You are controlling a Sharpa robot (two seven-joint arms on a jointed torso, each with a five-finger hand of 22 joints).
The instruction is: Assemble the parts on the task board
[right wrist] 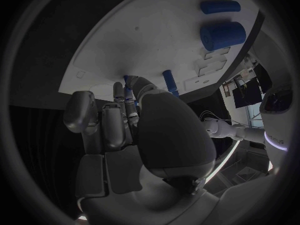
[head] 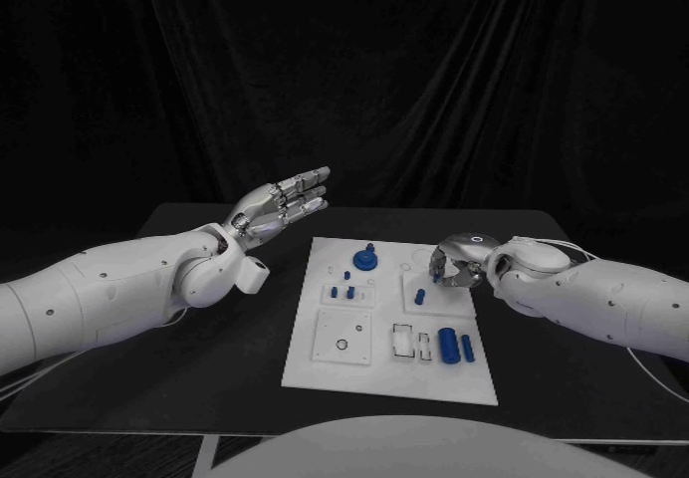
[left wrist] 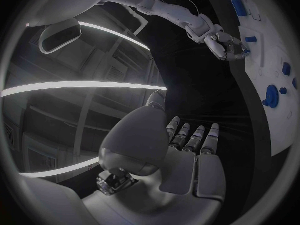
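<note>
The white task board (head: 376, 370) lies in the middle of the black table. On it are a round blue knob (head: 364, 261), small blue pegs (head: 341, 292), a single peg (head: 419, 296) and two blue cylinders (head: 448, 344). My right hand (head: 457, 261) hovers over the board's far right part with its fingers curled down. Its fingertips pinch a small blue peg (right wrist: 127, 80) just above the board (right wrist: 144, 40), beside the single peg (right wrist: 170, 81). My left hand (head: 280, 204) is raised off the table left of the board, fingers straight and apart, holding nothing.
The board has empty recesses and a ring (head: 342, 345) in its near left part. The thick cylinder (right wrist: 222, 35) and the thin one (right wrist: 220, 6) lie near the board's near right edge. Black table surface (head: 172, 378) surrounds the board, with a dark curtain behind.
</note>
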